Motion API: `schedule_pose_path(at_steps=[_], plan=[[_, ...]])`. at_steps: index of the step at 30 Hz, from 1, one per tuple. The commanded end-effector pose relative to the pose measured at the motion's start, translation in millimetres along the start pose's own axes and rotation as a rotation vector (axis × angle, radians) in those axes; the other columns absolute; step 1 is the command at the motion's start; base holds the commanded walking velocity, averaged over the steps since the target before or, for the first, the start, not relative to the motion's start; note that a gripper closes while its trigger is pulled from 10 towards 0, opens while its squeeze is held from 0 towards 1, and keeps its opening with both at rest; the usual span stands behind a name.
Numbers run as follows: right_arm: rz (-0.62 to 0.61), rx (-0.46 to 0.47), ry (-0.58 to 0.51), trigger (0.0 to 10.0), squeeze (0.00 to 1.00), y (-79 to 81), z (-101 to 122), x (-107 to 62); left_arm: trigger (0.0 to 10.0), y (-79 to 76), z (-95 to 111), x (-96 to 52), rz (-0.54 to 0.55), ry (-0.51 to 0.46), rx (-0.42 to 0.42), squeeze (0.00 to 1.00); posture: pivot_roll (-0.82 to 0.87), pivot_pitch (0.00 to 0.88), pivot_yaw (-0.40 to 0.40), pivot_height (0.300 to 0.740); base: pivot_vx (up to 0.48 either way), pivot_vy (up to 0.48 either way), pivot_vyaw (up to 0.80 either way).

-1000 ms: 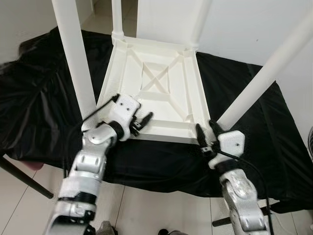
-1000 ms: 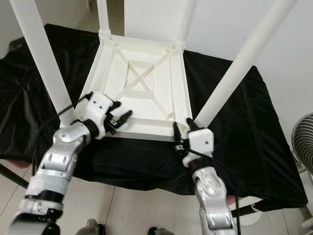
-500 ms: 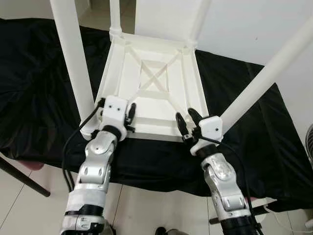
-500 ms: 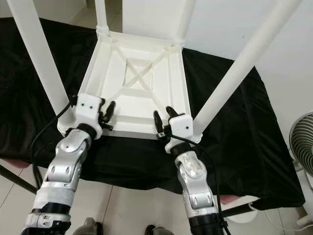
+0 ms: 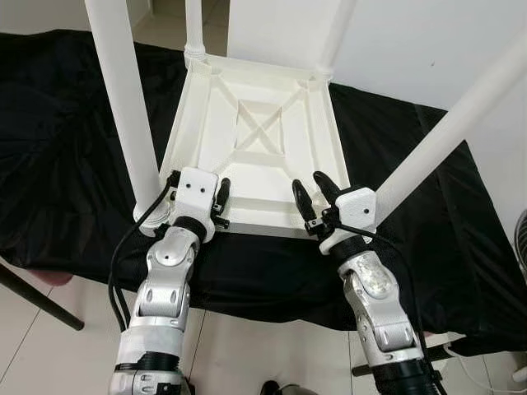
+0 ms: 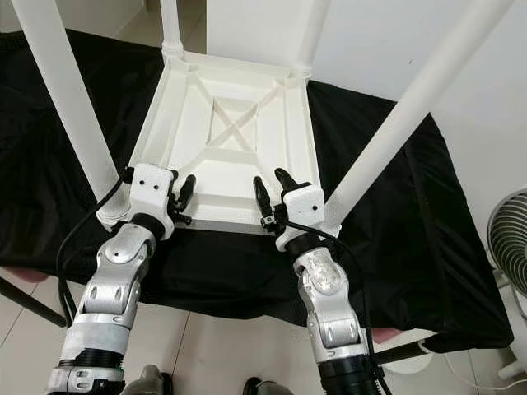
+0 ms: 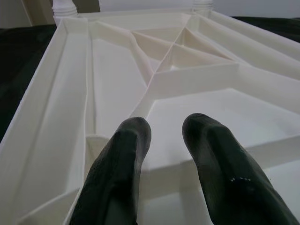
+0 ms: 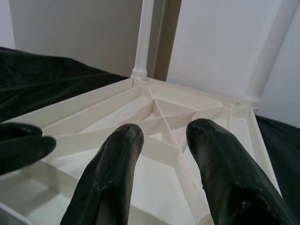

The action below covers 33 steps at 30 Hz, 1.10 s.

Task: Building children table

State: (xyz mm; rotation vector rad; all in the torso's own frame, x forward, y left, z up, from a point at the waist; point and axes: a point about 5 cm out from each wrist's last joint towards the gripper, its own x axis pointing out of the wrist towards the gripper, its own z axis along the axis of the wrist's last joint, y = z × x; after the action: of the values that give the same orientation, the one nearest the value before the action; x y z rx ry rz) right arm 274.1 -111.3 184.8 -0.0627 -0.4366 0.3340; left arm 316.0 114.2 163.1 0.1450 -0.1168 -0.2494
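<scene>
Lying upside down on a worktop covered by a black cloth (image 5: 74, 156), the white children table (image 5: 255, 140) has its ribbed underside facing up and its four legs pointing upward. Its long axis runs away from the robot, from the near edge toward the far wall. An X-shaped brace sits in the middle of the underside, inside a raised square frame.

The near left leg (image 5: 123, 99) rises straight up from the table's near left corner; the near right leg (image 5: 453, 132) rises likewise from the near right corner. The two far legs stand at the far corners.

The left gripper (image 5: 219, 197) hovers over the table's near edge, just beside the near left leg, its fingers (image 7: 117, 173) slightly parted with nothing between them, pointing along the table toward its far end. The right gripper (image 5: 311, 191) is at the same near edge, close to the near right leg, its fingers (image 8: 112, 173) spread apart and empty, also aimed toward the far end of the table.
</scene>
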Motion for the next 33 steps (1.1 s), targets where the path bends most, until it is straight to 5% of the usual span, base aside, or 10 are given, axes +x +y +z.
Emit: schedule_pose_path(at_steps=[1,7,8,17,24,25,33], plan=[[-0.012,-0.002,-0.002,10.0,0.00,-2.6,1.9,-2.1,10.0,7.6,-4.0,-1.9,0.209,0.012,-0.010,0.00,0.11,0.116,-0.098,0.740,0.000,0.000,0.00],[-0.028,-0.009,-0.022,10.0,0.00,-4.3,9.2,-5.3,10.0,7.1,-7.1,0.8,0.210,0.022,-0.013,0.00,0.11,0.103,-0.089,0.740,0.000,0.000,0.00],[-0.035,-0.013,-0.026,10.0,1.00,-5.5,11.6,-8.0,10.0,6.5,-7.3,2.2,0.209,0.023,-0.013,0.00,0.11,0.103,-0.089,0.740,0.000,0.000,0.00],[-0.074,-0.016,-0.023,10.0,1.00,-9.8,22.8,-27.5,10.0,7.4,-6.4,6.9,0.191,0.018,-0.006,0.00,0.08,0.092,-0.069,0.740,0.000,0.000,0.00],[-0.070,-0.022,0.081,10.0,1.00,-14.1,15.5,-52.1,10.0,16.2,-9.8,9.1,0.168,0.023,0.037,0.00,0.05,0.086,-0.056,0.740,0.000,0.000,0.00],[-0.050,-0.008,0.103,10.0,0.00,-13.8,13.8,-56.4,10.0,20.8,-11.2,8.7,0.167,0.026,0.050,0.00,0.05,0.087,-0.055,0.740,0.000,0.000,0.00],[-0.023,-0.019,0.178,10.0,0.00,-19.8,8.8,-73.4,10.0,37.2,-17.6,2.8,0.162,0.048,0.104,0.00,0.04,0.100,-0.046,0.740,0.000,0.000,0.00]])
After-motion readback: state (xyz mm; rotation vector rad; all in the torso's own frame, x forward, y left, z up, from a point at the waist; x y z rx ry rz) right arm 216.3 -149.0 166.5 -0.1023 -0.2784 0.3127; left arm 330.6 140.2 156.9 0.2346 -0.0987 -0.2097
